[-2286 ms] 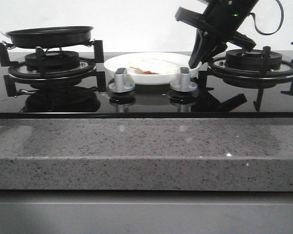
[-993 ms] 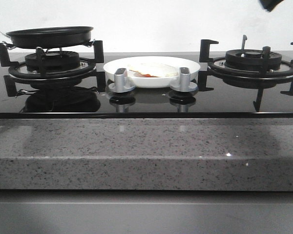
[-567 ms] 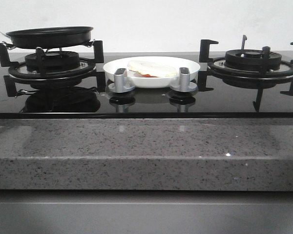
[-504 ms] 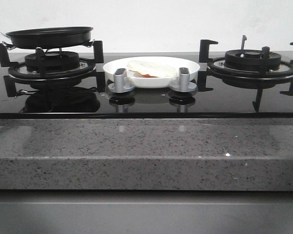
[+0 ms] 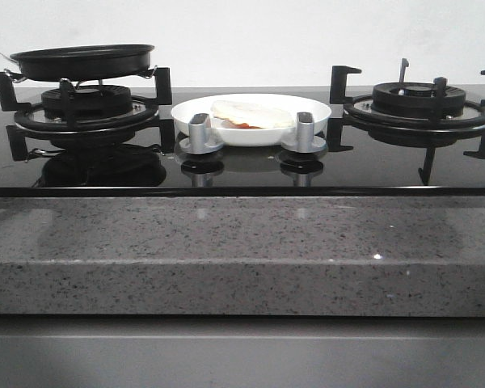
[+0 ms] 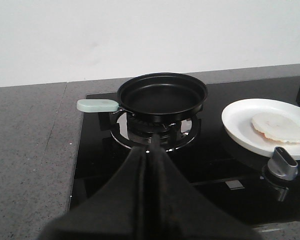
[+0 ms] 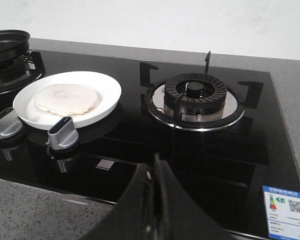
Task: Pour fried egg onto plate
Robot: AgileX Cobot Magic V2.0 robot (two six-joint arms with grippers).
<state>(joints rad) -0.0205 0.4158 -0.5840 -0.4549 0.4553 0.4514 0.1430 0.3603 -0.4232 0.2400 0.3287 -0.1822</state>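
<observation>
White plate (image 5: 250, 113) is sitting between the burners, fried egg (image 7: 66, 98) lying flat on it, pan (image 6: 162, 95) at its 9 o'clock empty. Left end effector (image 6: 149, 150) and right end effector (image 7: 155, 172) are both pinched together, holding nothing. Pour looks done; best staying clear.

The plate (image 5: 315, 109) is shiny white, and the fried egg (image 5: 250, 114) on it is pale cream with a bit of orange-red showing under its edge. The frying pan (image 6: 162, 95) is black with a light green handle (image 6: 96, 105), and the stove top (image 7: 270, 150) is shiny black with two silver knobs (image 7: 63, 133) and a small sticker (image 7: 286, 212) in blue, white and other colours. The table (image 5: 242, 250) is grey with tiny dark and light speckles, the wall (image 5: 250, 32) is white, and the fingers (image 6: 150, 165) of both arms are black.
</observation>
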